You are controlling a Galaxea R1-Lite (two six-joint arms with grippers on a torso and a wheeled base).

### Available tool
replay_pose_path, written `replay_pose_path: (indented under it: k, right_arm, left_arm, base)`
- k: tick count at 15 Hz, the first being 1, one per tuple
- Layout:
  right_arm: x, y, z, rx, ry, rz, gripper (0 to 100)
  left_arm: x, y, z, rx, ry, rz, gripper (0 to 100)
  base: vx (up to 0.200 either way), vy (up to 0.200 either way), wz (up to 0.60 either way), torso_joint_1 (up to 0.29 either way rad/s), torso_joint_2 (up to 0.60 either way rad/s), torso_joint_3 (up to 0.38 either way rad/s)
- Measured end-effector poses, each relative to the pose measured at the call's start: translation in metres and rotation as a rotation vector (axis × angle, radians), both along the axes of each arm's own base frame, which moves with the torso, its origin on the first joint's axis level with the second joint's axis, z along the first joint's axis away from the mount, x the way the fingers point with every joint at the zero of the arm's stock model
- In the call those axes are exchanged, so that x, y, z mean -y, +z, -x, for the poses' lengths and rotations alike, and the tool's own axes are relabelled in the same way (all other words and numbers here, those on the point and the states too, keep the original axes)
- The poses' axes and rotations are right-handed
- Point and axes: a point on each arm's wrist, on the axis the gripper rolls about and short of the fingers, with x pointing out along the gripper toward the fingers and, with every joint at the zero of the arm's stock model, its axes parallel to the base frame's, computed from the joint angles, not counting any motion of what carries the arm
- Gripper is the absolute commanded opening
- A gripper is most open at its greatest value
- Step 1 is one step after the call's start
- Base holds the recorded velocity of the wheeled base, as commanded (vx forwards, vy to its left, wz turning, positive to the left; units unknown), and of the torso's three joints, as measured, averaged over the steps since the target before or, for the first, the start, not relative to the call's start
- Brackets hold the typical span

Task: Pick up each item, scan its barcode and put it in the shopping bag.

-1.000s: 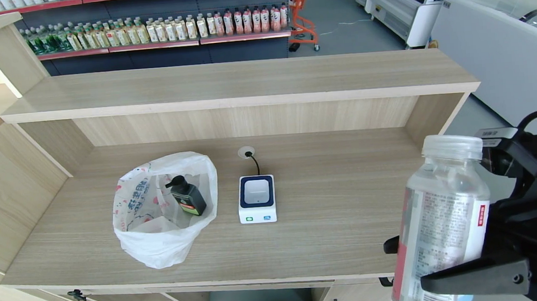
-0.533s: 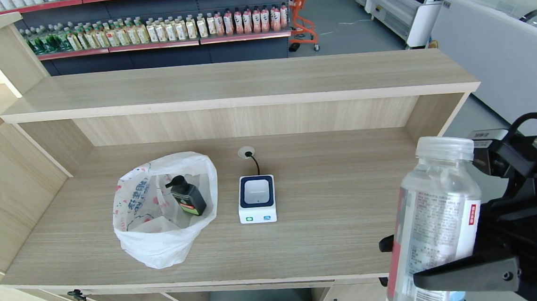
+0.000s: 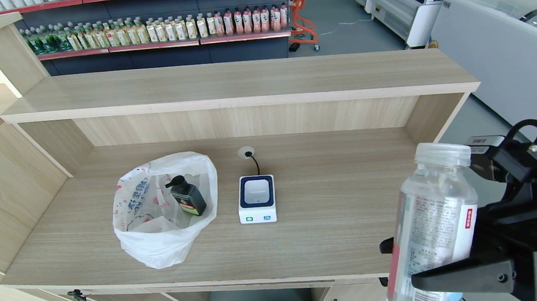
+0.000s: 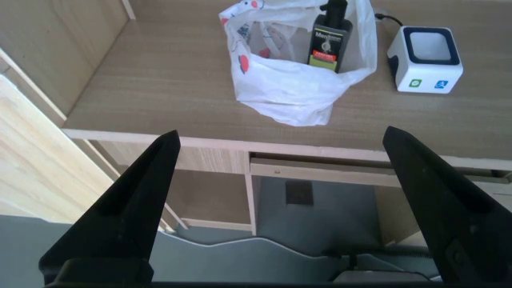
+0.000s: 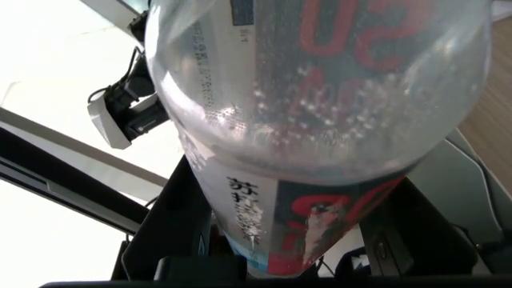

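Right claw point(image 3: 428, 263) clamped on clear bottle point(image 3: 439, 223) at mid-body. Bottle near upright, cap above claw, off near right corner of counter point(image 3: 338, 202). Body grip likely leaves label free to face scanner point(image 3: 256, 198).
Scanner well left of and beyond claw, window up.
Shopping bag point(image 3: 162, 247) farther left, mouth open, pump bottle point(image 3: 187, 198) inside.
Left claw point(image 4: 282, 144) jaws apart, empty, before counter edge, bag ahead.
Right wrist view adds bottle base, bubbles; head view adds cap.

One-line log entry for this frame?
right gripper: shut on bottle, upright | left gripper: open | bag: pump bottle inside | scanner: beside bag | next: likely scan bottle
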Motion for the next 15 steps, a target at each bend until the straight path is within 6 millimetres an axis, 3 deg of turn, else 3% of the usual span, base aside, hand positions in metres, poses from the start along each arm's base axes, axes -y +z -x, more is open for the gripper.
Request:
replay_pose_path:
  k: [5,7,9,12,14,15]
  right_arm:
    - [0.002,0.002,-0.001,0.008,-0.017,-0.001,0]
    - [0.011,0.011,-0.005,0.027,-0.092,-0.002,0]
    - [0.037,0.023,-0.008,0.039,-0.255,0.016,0]
    - [0.079,0.027,0.006,-0.025,-0.589,0.144,0]
    - [0.093,0.033,0.009,0.058,-0.888,0.313,0]
    - [0.097,0.037,0.009,0.184,-0.994,0.454,0]
  left_arm:
    - [0.0,0.0,0.0,0.0,0.0,0.0,100]
    - [0.0,0.0,0.0,0.0,0.0,0.0,100]
    - [0.0,0.0,0.0,0.0,0.0,0.0,100]
    - [0.0,0.0,0.0,0.0,0.0,0.0,100]
    - [0.0,0.0,0.0,0.0,0.0,0.0,100]
    - [0.0,0.0,0.0,0.0,0.0,0.0,100]
  base:
    - [0.0,0.0,0.0,0.0,0.0,0.0]
    - [0.0,0.0,0.0,0.0,0.0,0.0]
    - [0.0,0.0,0.0,0.0,0.0,0.0]
    - [0.0,0.0,0.0,0.0,0.0,0.0]
    - [0.0,0.0,0.0,0.0,0.0,0.0]
    - [0.0,0.0,0.0,0.0,0.0,0.0]
